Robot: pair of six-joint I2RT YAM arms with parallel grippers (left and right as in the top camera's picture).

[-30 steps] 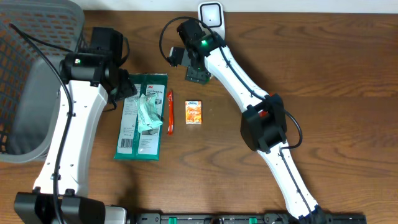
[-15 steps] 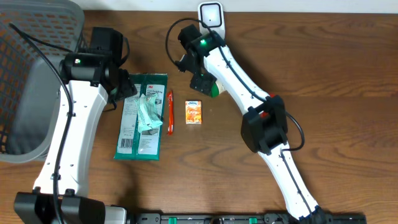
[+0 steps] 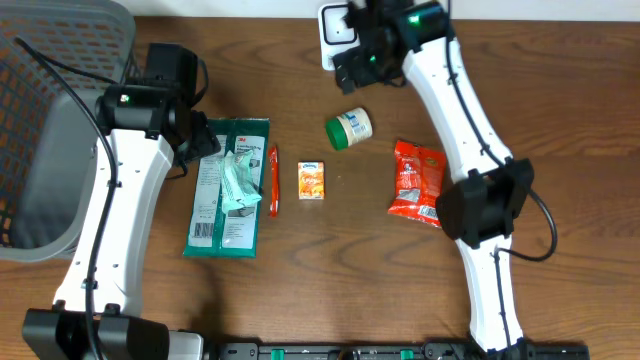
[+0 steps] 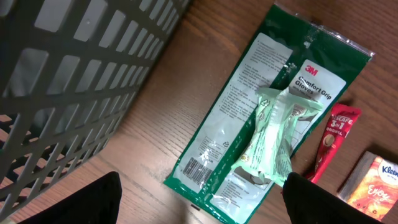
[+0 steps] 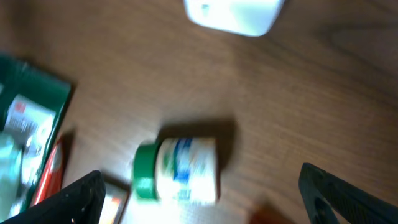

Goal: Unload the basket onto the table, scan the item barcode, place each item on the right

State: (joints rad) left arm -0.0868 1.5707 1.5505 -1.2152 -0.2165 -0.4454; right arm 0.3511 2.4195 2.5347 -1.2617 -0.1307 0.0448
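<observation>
Overhead: we note the green-capped bottle [image 3: 349, 128] lying on its side, near of the white scanner [image 3: 338, 25]; the right gripper [image 3: 362, 62] hovers between them.
Left wrist: left gripper [image 4: 202, 183] fingers spread, empty, over the glove packet [image 4: 273, 124].
Right wrist: fingers spread, empty; bottle blurred below.

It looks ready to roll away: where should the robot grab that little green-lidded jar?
Probably from straight above, closing across the white middle of the jar, a finger on each curved side: it lies on its side and could roll.
</observation>
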